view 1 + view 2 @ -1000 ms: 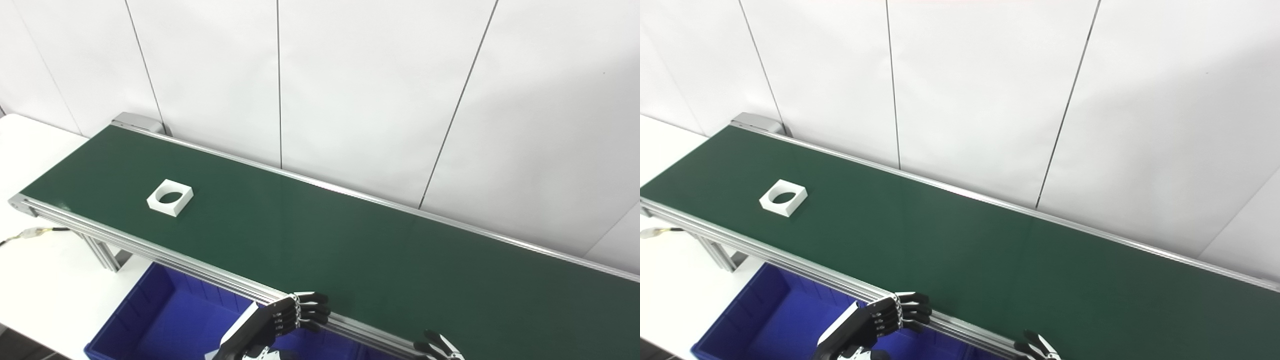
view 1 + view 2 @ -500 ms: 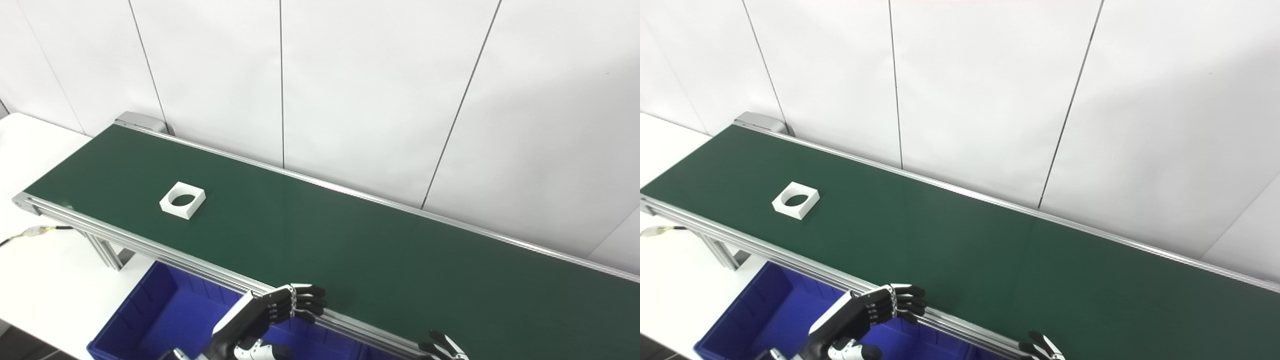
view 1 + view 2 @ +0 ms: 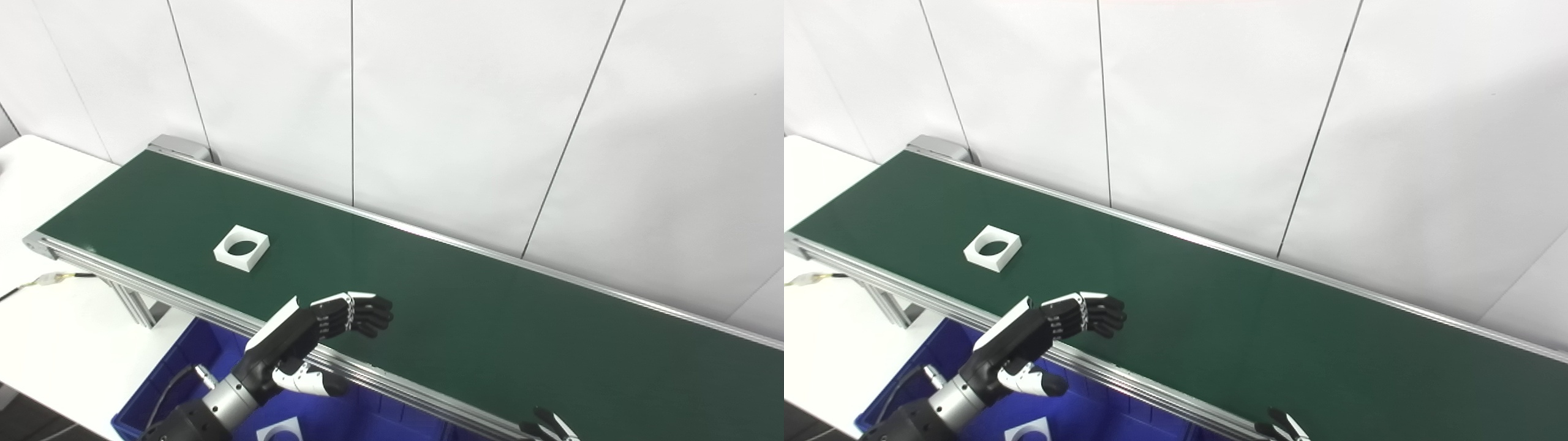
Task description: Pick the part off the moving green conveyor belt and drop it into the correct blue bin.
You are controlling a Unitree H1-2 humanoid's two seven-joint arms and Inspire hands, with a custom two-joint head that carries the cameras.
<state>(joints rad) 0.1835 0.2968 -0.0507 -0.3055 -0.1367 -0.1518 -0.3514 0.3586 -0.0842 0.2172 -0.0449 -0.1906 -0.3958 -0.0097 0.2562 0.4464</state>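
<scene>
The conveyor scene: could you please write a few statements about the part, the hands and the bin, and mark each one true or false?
1. The white part lies flat on the belt, untouched. True.
2. The left hand is holding the part. False: it is open above the belt's near rail, apart from the part.
3. The part is square with a round hole. True.
4. The blue bin stands on the belt. False: it sits below the belt's near rail.
5. Only the fingers of the right hand show at the bottom edge. True.
6. The bin is empty. False: a white piece lies inside.
</scene>
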